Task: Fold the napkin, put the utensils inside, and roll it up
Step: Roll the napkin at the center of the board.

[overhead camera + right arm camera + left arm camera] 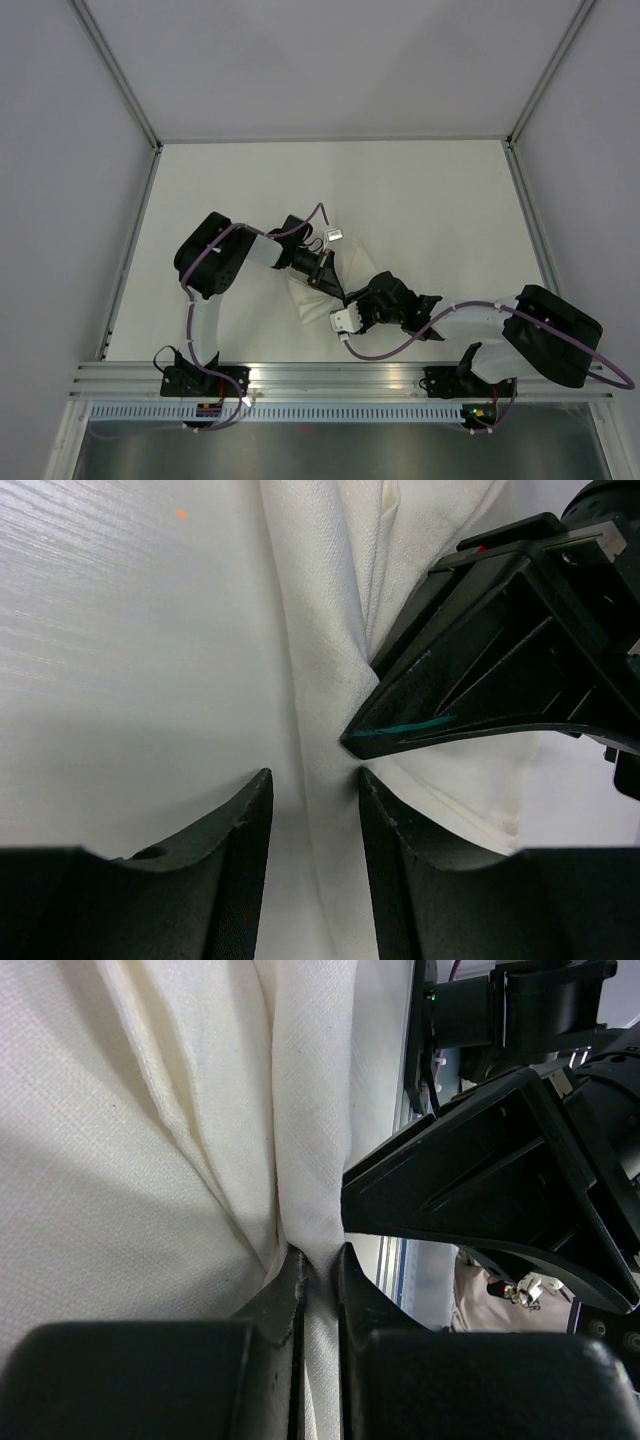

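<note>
Pinching napkin (pixel 150 1160), apparently folded: left tool (pixel 318 1260)

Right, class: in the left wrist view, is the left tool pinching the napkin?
Yes, the left tool is closed tight on a ridge of the napkin that runs up between its jaws.

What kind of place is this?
Most likely a lab test booth for robots: the left arm and right arm stand on a metal rail at a white table boxed in by plain grey walls.

matt woven cloth napkin (pixel 150 1160), smooth table (pixel 120 660)
</note>
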Controlling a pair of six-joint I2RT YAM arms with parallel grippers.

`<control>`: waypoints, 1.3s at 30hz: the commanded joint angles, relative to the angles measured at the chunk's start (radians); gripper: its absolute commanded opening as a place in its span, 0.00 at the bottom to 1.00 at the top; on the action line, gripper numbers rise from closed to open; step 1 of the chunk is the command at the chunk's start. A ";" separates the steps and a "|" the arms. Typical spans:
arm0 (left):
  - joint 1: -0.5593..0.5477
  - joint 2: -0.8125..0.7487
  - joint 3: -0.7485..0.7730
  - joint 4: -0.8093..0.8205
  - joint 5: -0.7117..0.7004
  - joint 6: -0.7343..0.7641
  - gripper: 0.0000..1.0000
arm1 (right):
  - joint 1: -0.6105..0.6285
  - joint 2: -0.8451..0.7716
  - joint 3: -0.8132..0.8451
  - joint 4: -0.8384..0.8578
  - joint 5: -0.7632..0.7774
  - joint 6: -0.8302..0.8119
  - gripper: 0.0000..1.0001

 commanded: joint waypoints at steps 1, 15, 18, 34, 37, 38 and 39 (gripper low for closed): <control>-0.022 0.028 -0.032 -0.080 -0.130 0.070 0.02 | -0.006 -0.023 -0.010 0.030 0.069 -0.016 0.47; -0.022 0.042 -0.028 -0.100 -0.131 0.087 0.02 | -0.006 -0.105 -0.007 0.030 0.093 -0.041 0.52; -0.021 0.039 -0.028 -0.102 -0.131 0.087 0.02 | -0.006 -0.079 0.011 -0.019 0.066 -0.060 0.51; -0.022 0.045 -0.022 -0.111 -0.130 0.098 0.02 | -0.006 0.038 0.048 -0.027 0.007 -0.051 0.45; -0.022 0.045 -0.018 -0.119 -0.131 0.101 0.02 | -0.007 0.065 0.074 -0.074 -0.002 -0.051 0.17; -0.022 0.039 -0.016 -0.122 -0.134 0.103 0.02 | -0.006 0.071 0.082 -0.094 -0.003 -0.054 0.15; -0.022 0.030 -0.016 -0.125 -0.139 0.104 0.02 | -0.006 0.084 0.105 -0.143 -0.008 -0.054 0.14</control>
